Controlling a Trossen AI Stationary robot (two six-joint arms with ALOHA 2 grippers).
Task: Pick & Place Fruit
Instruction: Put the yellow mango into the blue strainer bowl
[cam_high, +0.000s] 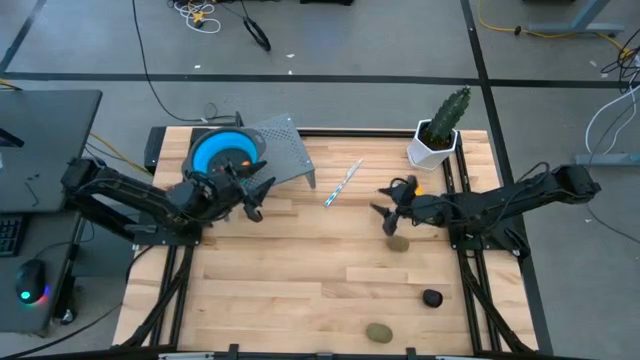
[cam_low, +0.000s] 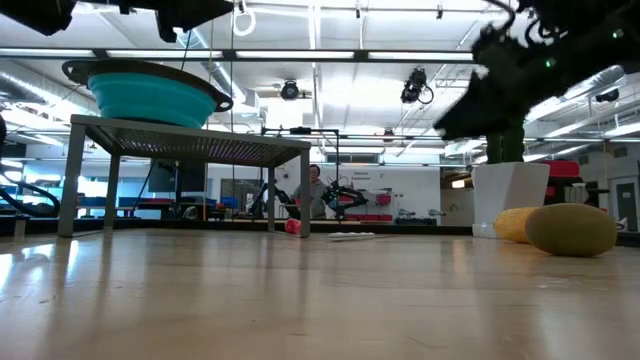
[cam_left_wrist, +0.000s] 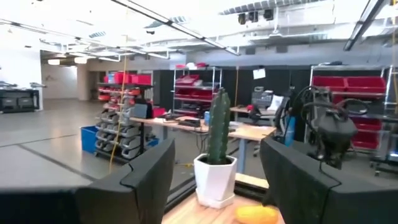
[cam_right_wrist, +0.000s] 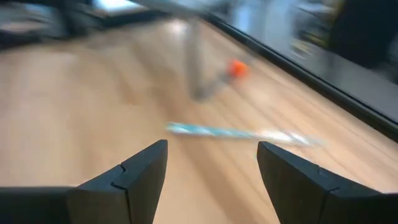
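**Two open grippers above a wooden table with scattered toy fruit**

The right gripper (cam_high: 390, 212) hangs over the right half of the table (cam_high: 300, 270), its two dark fingers spread and empty in the right wrist view. An olive-green oval fruit (cam_high: 399, 243) lies on the boards just below it in the high view, not touched by the fingers. A yellow-orange oval fruit (cam_low: 515, 224) rests beside the white pot (cam_high: 432, 148); in the low view it sits just behind the olive-green oval, partly hidden by it. A dark round fruit (cam_high: 431, 297) lies nearer the table's front right edge, well apart from the gripper, and a second olive-green oval (cam_high: 378, 332) lies at the front edge. A small orange piece (cam_right_wrist: 236, 68) sits on the boards near a leg of the grey metal stand (cam_high: 285, 150).

The left gripper (cam_high: 250, 195) is beside the stand, near the blue bowl (cam_high: 222, 152); its fingers (cam_left_wrist: 140, 180) stand apart with nothing between them.

The table is of pale, glossy wooden planks. The stand has a flat perforated top on thin legs. The bowl is round, smooth and teal-blue with a dark rim. The pot is angular and holds an upright green cactus-like plant (cam_high: 450, 108). A thin pale striped stick (cam_high: 342, 183) lies flat between the two grippers.
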